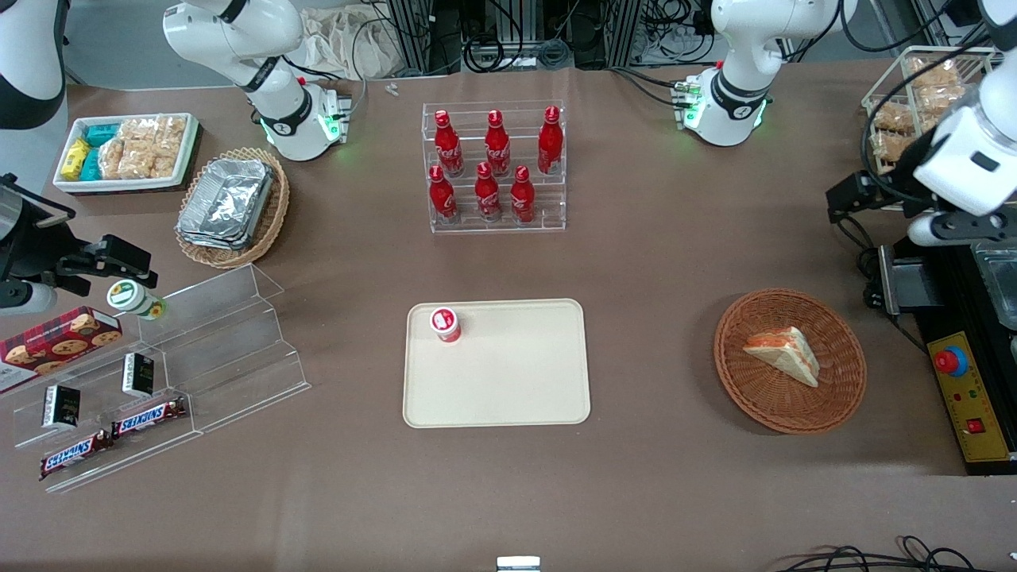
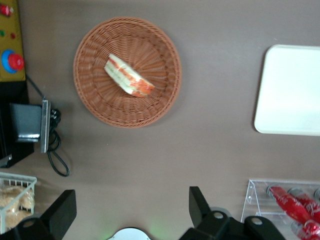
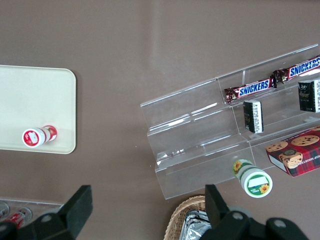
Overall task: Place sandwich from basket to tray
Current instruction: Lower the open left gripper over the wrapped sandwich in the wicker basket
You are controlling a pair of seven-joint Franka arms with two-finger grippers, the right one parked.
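Observation:
The sandwich (image 1: 783,355) (image 2: 129,76), a white bread wedge with orange-red filling, lies in the round reddish-brown basket (image 1: 842,401) (image 2: 100,100) toward the working arm's end of the table. The cream tray (image 1: 508,381) (image 2: 292,90) lies flat mid-table, beside the basket. My left gripper (image 1: 862,195) (image 2: 130,207) hangs high above the table, farther from the front camera than the basket. It is open wide, with only bare tabletop between its black fingers (image 2: 197,205).
A small red-and-white bottle (image 1: 446,324) stands on the tray near one corner. An acrylic rack of red cola bottles (image 1: 494,167) stands farther back. A black box with a yellow control panel (image 1: 965,397) and cables (image 2: 55,150) sit beside the basket. A wire snack basket (image 1: 914,103) is near the gripper.

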